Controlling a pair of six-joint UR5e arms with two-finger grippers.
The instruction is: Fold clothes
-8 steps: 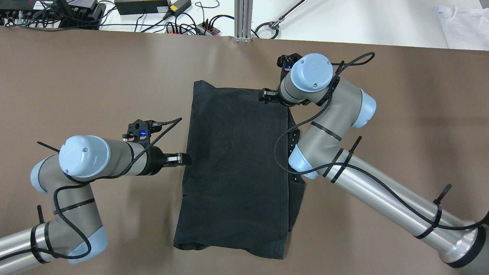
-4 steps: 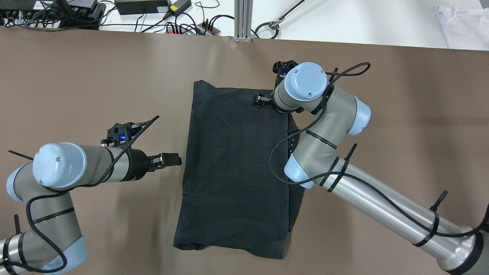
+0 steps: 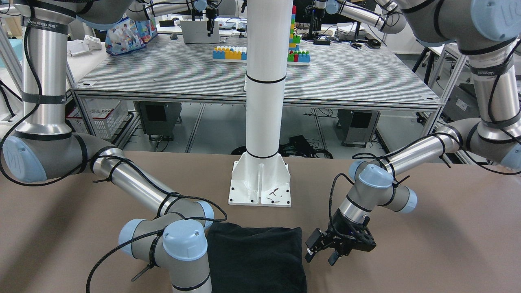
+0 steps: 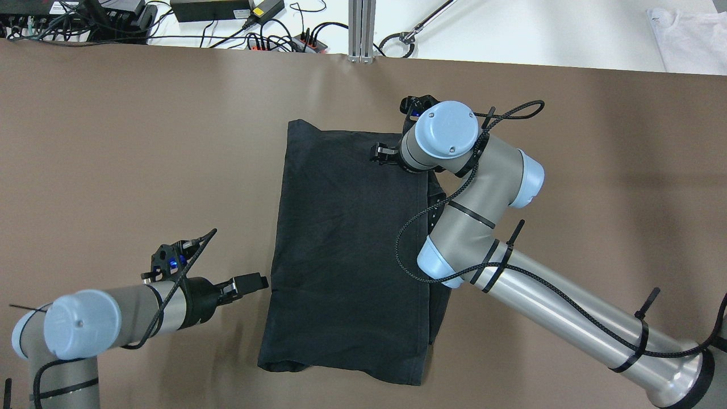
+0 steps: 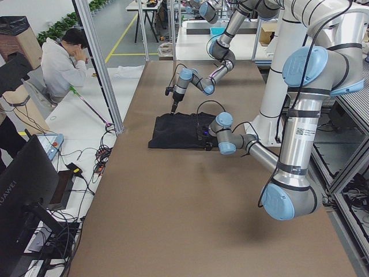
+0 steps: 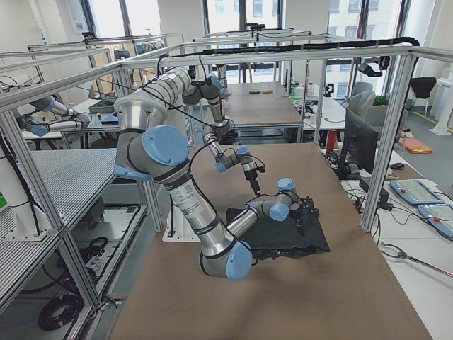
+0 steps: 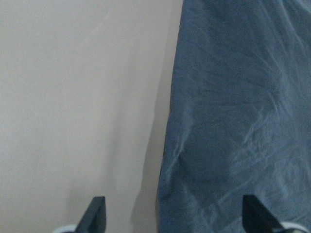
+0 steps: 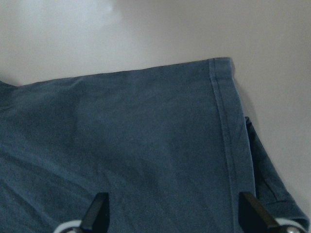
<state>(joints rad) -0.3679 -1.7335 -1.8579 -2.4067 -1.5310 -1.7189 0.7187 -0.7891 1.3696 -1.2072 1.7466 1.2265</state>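
Evidently part-folded, the black cloth [image 4: 346,255] lies flat mid-frame on the tabletop [image 4: 142,142]. Its left edge has the left hand [image 4: 258,281] just beside it, released. The right hand [image 4: 379,153], also released, hovers over the upper-right corner, likely to start the next fold. At lower left, a monitor [image 5: 23,190] reads HUAWEI.

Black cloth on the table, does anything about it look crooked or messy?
Yes. The black cloth is folded unevenly: a lower layer sticks out past the top layer's hemmed edge on the robot's right side, and the near-left corner looks curled under. Otherwise it lies flat.
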